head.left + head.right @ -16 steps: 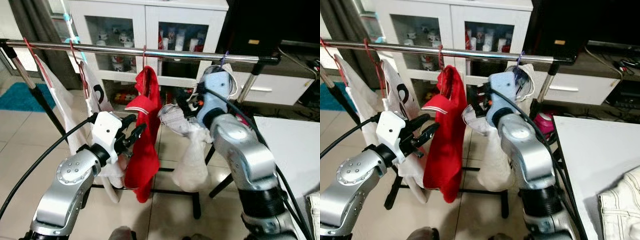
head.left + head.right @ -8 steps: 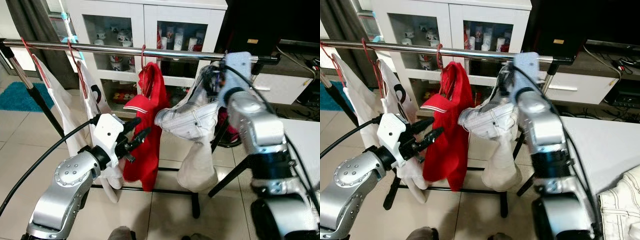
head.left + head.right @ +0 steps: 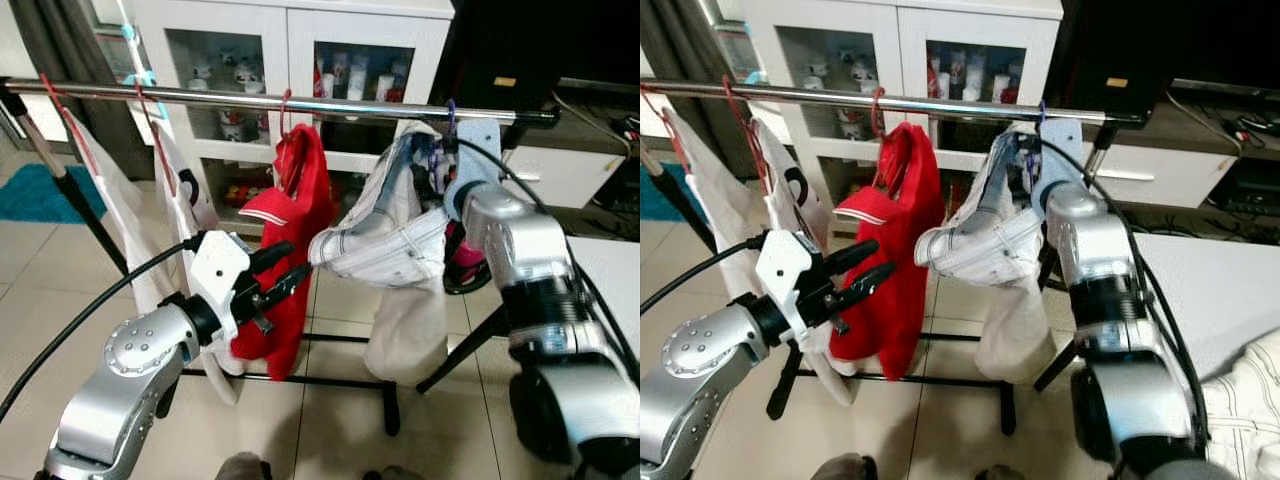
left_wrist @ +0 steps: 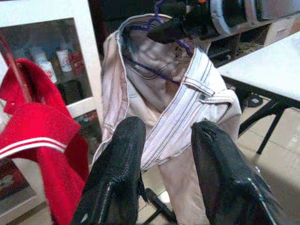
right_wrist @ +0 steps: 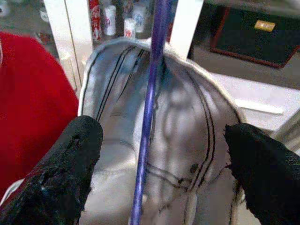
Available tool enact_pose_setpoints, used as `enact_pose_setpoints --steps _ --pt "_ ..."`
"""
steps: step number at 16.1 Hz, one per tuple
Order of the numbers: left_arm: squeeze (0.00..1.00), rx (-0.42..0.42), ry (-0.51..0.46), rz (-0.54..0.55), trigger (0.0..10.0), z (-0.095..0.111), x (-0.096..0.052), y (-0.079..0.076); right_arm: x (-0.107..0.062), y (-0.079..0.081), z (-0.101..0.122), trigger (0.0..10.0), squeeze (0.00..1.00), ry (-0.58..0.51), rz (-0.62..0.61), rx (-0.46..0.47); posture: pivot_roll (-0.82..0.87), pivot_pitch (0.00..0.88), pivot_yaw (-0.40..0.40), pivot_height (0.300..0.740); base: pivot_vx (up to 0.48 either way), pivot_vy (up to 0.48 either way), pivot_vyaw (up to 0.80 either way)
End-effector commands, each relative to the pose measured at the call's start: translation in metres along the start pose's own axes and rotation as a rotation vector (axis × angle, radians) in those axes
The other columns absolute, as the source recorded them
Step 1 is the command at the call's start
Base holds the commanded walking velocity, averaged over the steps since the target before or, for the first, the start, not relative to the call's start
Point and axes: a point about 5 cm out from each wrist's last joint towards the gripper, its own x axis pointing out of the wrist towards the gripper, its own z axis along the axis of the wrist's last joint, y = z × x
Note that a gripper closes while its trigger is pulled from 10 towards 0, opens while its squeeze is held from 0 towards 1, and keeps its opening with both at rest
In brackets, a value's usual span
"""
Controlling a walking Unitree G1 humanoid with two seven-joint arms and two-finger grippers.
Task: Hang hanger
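A purple hanger [image 5: 150, 108] carrying white trousers [image 3: 385, 250] has its hook [image 3: 451, 110] over the steel rail [image 3: 220, 97]. My right gripper [image 5: 164, 136] is just below the rail at the trousers' waistband, open, one finger on each side of the hanger's stem without touching it. Lower down, my left gripper [image 3: 298, 262] is open and empty, in front of a red top [image 3: 300, 200] that hangs on the same rail; in the left wrist view its fingers [image 4: 126, 154] point toward the trousers [image 4: 187, 108].
Two white garments [image 3: 110, 200] hang at the rail's left end. A white glass-door cabinet [image 3: 300, 40] stands behind the rack. A white table [image 3: 1210, 290] with a pale garment [image 3: 1250, 410] is at the right. The rack's black foot bar [image 3: 330, 380] crosses the tiled floor.
My right arm carried the trousers to the right at the rail; the hook now sits over it, and the gripper has dropped slightly below the rail. The left gripper stayed in place.
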Motion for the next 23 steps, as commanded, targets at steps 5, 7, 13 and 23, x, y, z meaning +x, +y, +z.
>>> enact_pose_setpoints --steps 5,7,13,23 --pt "0.0 0.001 0.01 -0.034 10.0 0.002 -0.005 -0.005 0.014 0.0 -0.004 5.6 0.0 0.033 0.032 0.035 0.1 0.101 -0.015 0.74 0.0 0.0 0.0" --pt "0.0 0.0 0.014 -0.036 10.0 0.002 -0.006 -0.006 0.018 0.003 -0.002 0.0 0.0 0.028 0.05 0.036 0.1 0.104 -0.018 0.74 0.0 0.0 0.0" --pt "0.0 0.002 0.02 -0.039 10.0 0.001 -0.004 -0.007 0.021 0.003 -0.004 0.0 0.0 0.013 0.067 0.033 0.1 0.101 -0.016 0.74 0.0 0.0 0.0" --pt "0.0 0.014 0.026 -0.053 10.0 -0.001 -0.003 -0.006 0.023 0.005 -0.008 0.0 0.0 -0.007 0.098 0.056 0.1 0.075 -0.01 0.74 0.0 0.0 0.0"
